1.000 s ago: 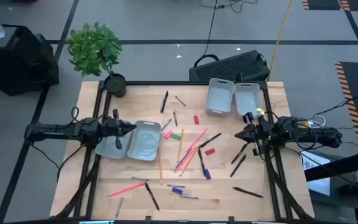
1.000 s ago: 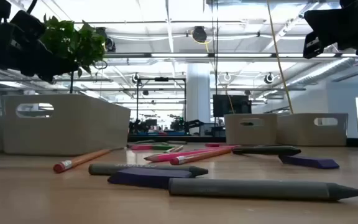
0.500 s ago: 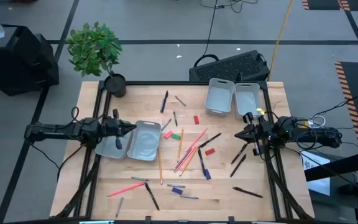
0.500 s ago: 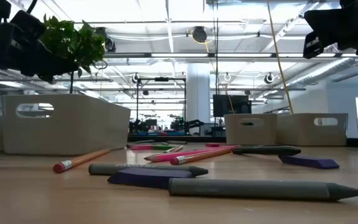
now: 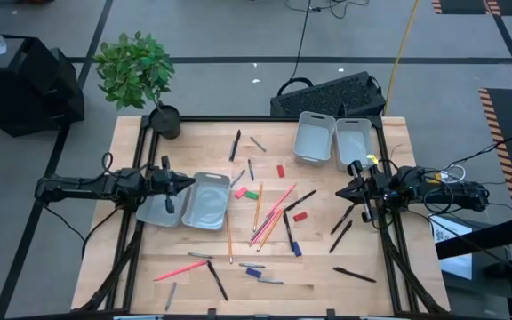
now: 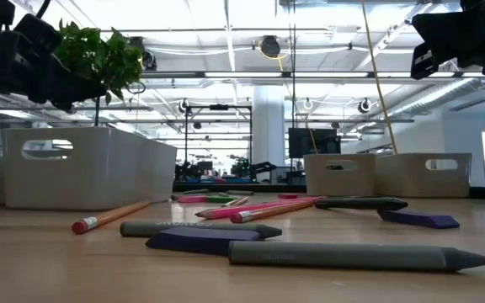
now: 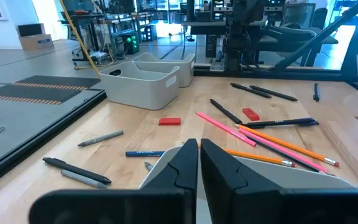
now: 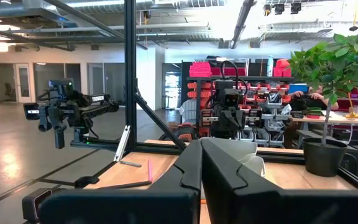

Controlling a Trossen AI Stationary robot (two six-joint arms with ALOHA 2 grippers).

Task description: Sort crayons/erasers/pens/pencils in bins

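Person (image 8: 316, 99) behind plant (image 8: 328, 65), right wrist only.

Left arm: reaches in level from the table's left edge, pointing toward the middle.
Left gripper (image 5: 188, 183): raised above the table surface; its two dark fingers (image 7: 185, 163) are pressed together, nothing between them.
Right arm: reaches in level from the table's right edge, pointing toward the left arm.
Right gripper (image 5: 341, 193): raised above the table; fingers (image 8: 191, 163) closed against each other, holding nothing.
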